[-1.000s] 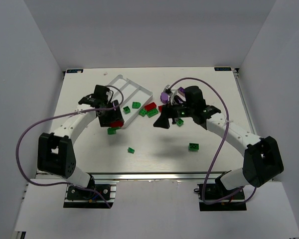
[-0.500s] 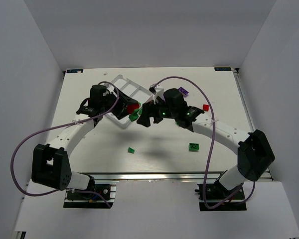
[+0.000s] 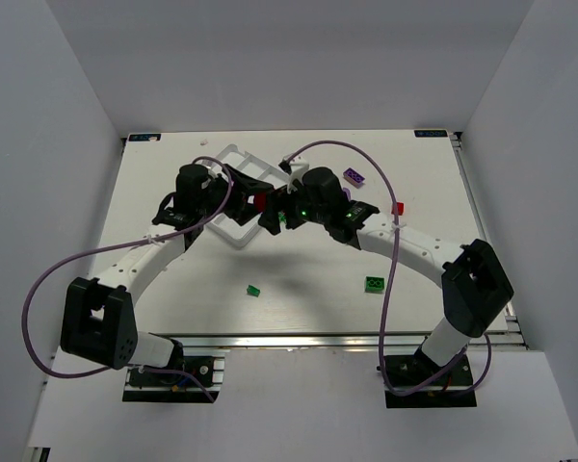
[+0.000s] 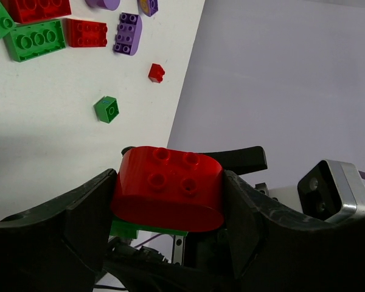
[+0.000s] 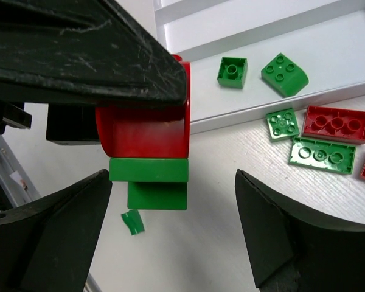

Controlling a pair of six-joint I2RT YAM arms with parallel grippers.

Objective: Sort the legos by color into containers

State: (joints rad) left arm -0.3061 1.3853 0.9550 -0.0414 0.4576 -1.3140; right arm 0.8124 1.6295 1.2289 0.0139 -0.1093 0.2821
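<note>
My left gripper (image 4: 170,210) is shut on a red rounded lego (image 4: 168,188) with green legos (image 5: 149,169) stuck under it, held above the table by the white tray (image 3: 233,155). My right gripper (image 5: 173,228) is open and faces that stack. The green part lies between its fingers (image 5: 55,234), nearer the left one and untouched. From above, both grippers meet at the red lego (image 3: 260,202). Two green legos (image 5: 232,72) lie in one tray compartment (image 5: 328,48).
Loose legos lie beside the tray: a green plate (image 5: 283,124), a red one (image 5: 336,123) and a green one (image 5: 322,155). Farther off are a purple one (image 3: 354,177), a red one (image 3: 398,207) and two green ones (image 3: 375,284) (image 3: 253,289).
My left gripper has lifted the red and green stack up and right, toward the tray's corner. My right arm swung left across the table until its open jaws reached the stack.
</note>
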